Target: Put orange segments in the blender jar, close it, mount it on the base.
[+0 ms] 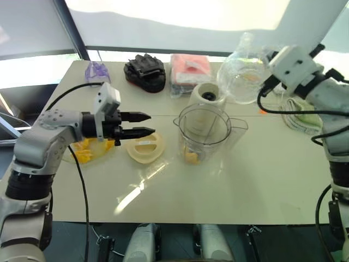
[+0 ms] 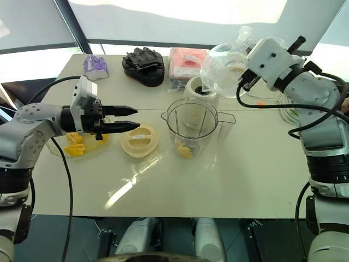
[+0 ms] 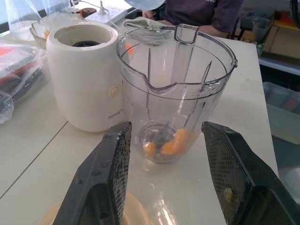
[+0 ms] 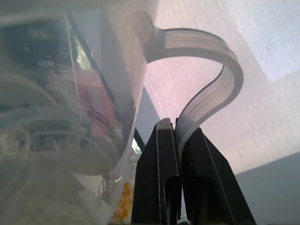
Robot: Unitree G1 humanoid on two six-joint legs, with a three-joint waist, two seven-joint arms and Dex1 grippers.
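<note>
Evidently the blender jar (image 1: pixel 204 134), light, rigid, slick plastic, wants gripping by its handle; left tool (image 1: pixel 143 124) gapes empty, right tool (image 4: pixel 180 136) pinches, perhaps, a measuring jug's handle (image 4: pixel 206 70).

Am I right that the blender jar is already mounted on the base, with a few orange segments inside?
Not quite: the blender jar stands on the table in front of the base, not mounted on it, as the left eye view shows. The orange segments are indeed inside.
</note>
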